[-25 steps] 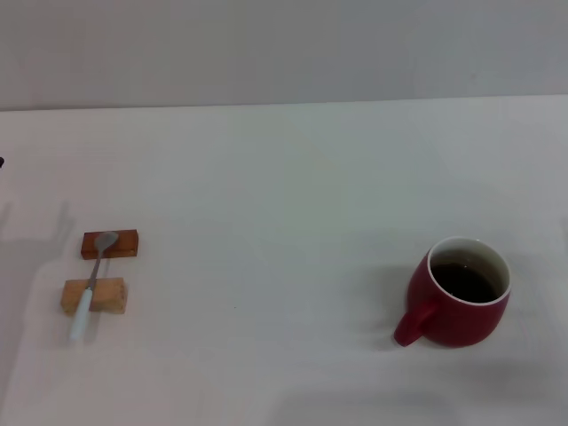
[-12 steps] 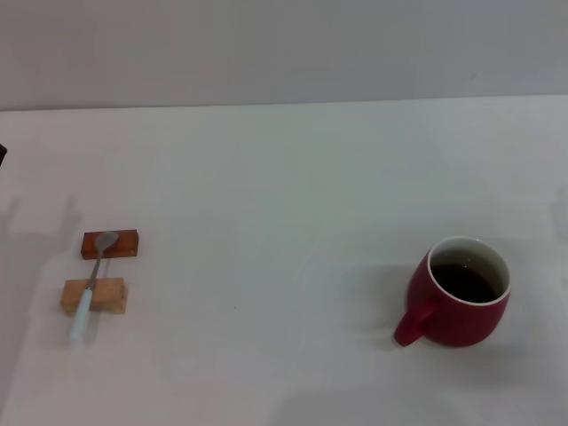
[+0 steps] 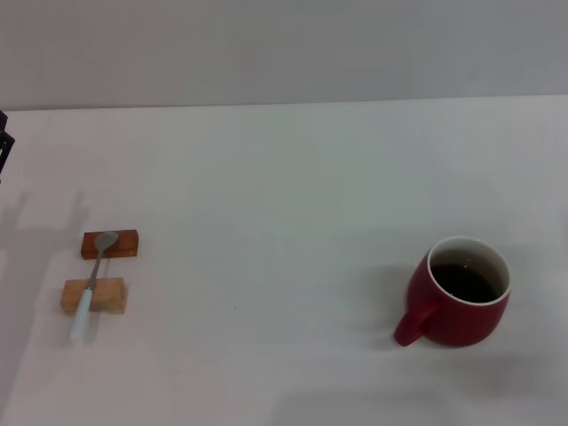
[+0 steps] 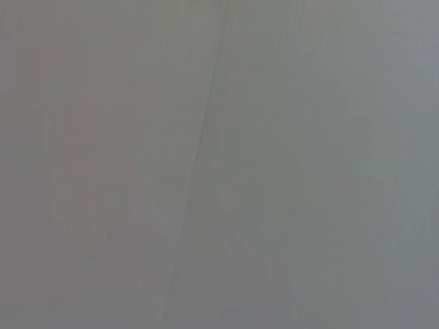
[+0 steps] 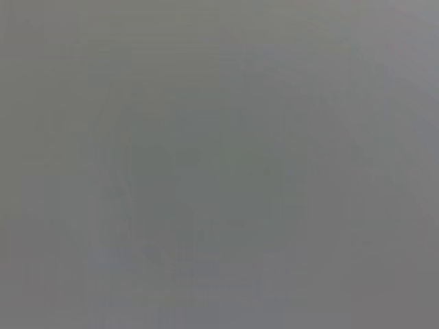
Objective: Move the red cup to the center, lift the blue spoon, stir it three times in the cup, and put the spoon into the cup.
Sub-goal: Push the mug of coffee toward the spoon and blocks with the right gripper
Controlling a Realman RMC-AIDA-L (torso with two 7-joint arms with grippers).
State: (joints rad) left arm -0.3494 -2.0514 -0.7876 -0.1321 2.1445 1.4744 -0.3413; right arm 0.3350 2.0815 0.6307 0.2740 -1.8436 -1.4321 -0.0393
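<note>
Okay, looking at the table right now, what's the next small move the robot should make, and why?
Probably bring the right arm in toward the red cup, to grip it and slide it to the center. The cup sits far on the robot's right, and its handle faces the robot's left. The blue spoon rests untouched across two small blocks on the left. The right gripper is not in view; only a dark sliver of the left one shows at the left edge.

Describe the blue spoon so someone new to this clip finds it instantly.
Start at the white table and go to its left side, far from the red cup. Two small blocks lie there; the blue spoon bridges them, grey bowl on the dark block, pale-blue handle crossing the tan block.
</note>
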